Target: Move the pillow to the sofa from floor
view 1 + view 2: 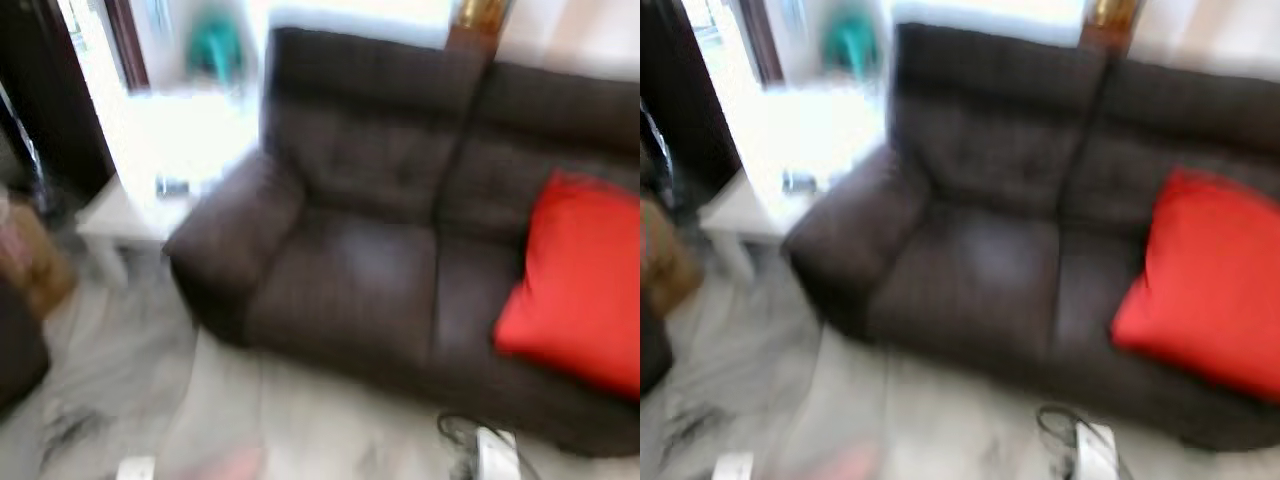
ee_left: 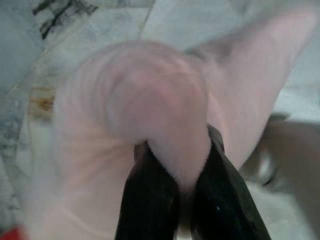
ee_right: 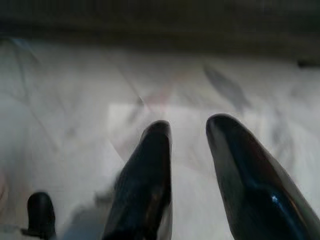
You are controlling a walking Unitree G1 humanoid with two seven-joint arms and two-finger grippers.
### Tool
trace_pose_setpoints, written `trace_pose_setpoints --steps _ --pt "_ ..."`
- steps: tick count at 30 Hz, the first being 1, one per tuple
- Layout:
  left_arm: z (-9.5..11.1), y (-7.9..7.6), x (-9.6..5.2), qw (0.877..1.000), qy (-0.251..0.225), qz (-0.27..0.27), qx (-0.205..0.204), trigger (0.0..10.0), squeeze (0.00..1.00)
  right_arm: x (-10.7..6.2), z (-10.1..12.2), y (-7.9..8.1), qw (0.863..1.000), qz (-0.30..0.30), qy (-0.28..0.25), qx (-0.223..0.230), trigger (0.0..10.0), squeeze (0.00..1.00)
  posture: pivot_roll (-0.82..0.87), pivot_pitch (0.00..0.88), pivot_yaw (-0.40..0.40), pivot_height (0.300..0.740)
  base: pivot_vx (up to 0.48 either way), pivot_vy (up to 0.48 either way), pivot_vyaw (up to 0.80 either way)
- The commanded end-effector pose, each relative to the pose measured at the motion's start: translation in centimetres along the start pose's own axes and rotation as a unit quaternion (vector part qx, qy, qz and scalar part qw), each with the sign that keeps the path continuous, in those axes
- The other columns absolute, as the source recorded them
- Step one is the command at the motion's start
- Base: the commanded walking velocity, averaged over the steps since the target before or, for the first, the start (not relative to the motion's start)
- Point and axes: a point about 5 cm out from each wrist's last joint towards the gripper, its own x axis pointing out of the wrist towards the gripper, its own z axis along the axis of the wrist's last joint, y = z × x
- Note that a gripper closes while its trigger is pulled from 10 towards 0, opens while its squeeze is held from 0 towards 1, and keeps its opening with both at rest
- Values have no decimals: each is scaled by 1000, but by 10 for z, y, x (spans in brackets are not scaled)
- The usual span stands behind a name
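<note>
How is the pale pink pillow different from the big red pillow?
The pale pink pillow is pinched and held up by the left gripper above the marble floor; the big red pillow leans on the dark brown sofa, with nothing gripping it. Both look soft.

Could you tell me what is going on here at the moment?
The robot faces a dark brown sofa, where a red cushion already leans at its right end. Its left gripper is pinching a fold of a pale pink pillow above the marble floor. The right gripper hangs open over the floor, holding nothing.
</note>
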Motion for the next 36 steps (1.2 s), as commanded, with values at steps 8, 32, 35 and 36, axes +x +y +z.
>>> trace_pose_setpoints --steps 8,32,35,36 --pt "10 29 0 999 10 -30 24 10000 0 -6 -11 -27 992 14 18 125 10000 0 -5 0 -44 740 0 0 -798" --pt "12 34 0 999 0 0 41 10000 0 -6 -11 -27 991 5 11 134 10000 0 -3 0 -40 740 0 0 -450" --pt "13 35 0 999 -7 11 38 10000 0 -6 -11 -27 991 6 11 133 10000 0 -1 0 -41 740 0 0 0" --pt "14 36 0 999 -12 21 37 10000 0 -6 -11 -27 991 7 11 131 10000 0 -1 0 -41 740 0 0 0"
